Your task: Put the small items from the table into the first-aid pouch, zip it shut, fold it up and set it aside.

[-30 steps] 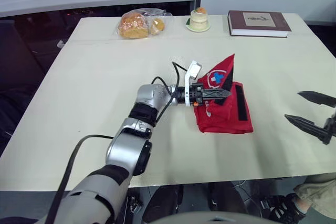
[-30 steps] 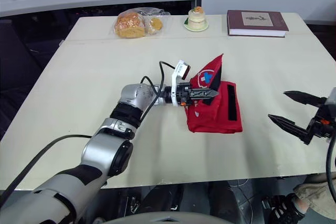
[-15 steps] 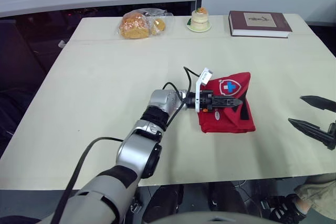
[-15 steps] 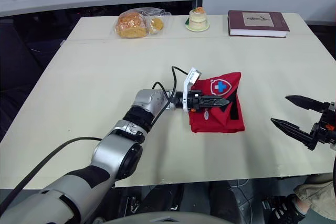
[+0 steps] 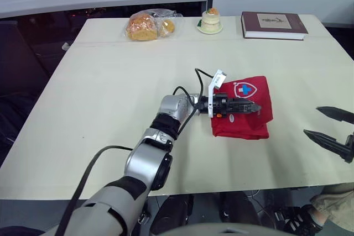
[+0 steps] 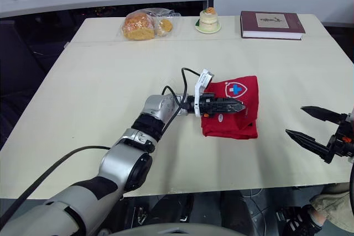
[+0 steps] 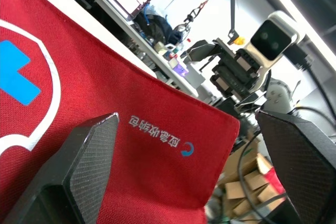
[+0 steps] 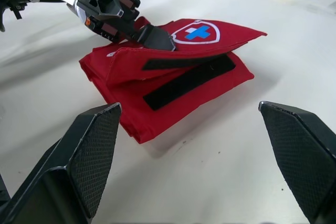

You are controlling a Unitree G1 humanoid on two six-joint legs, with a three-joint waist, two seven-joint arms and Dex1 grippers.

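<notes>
Though well beyond pouch (image 5: 250,126), book (image 5: 272,24), cake (image 5: 210,20)

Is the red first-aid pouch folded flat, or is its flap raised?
Folded over, not quite flat: the red fabric first-aid pouch has its cross-marked flap laid over the body, with a gap showing under its edge.
</notes>
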